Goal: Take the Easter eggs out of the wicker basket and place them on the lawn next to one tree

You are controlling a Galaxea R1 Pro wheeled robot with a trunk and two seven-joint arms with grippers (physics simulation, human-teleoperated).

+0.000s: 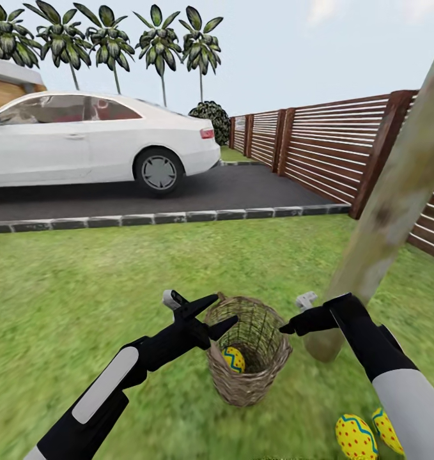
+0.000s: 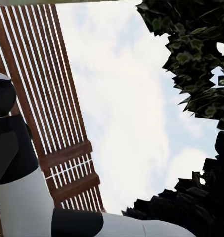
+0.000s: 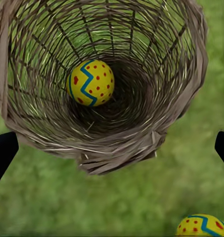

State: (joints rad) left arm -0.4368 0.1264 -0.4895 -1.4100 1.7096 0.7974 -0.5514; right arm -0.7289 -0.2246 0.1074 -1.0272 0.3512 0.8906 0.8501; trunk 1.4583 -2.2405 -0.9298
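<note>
Currently, the round brown woven wicker basket (image 1: 247, 350) stands on the short green lawn (image 1: 82, 281) just beside the foot of the pale grey-tan leaning tree trunk (image 1: 395, 191). Take the basket as your reference for all positions below.

One small yellow egg with red dots and a blue zigzag stripe (image 3: 90, 82) lies inside the basket, on its floor against the inner wall. Two further eggs of the same pattern, one (image 1: 355, 436) and the other (image 1: 387, 429), lie on the grass outside the basket, on the tree side and nearer the robot. By this reading, two eggs are left to transfer.

Gripper state:
- The right gripper (image 3: 112, 148) hovers above the basket rim on the tree side, its two dark fingertips spread wide with nothing between them.
- The left gripper (image 1: 210, 316) is at the opposite rim, jaws parted and empty. Whether a finger touches the wicker cannot be told.

Handling notes for the remaining eggs:
1. Expect a light, rigid body with a smooth, curved shell. It is likely to slip or roll if pinched off-centre.
2. Close the fingers across its widest part, on opposite sides.
3. Descend straight through the mouth. The open-weave wall looks light and may tip or slide if a finger catches the braided rim.
4. The egg in the basket sits close to the wall, so clearance for one finger is limited on that side.
</note>
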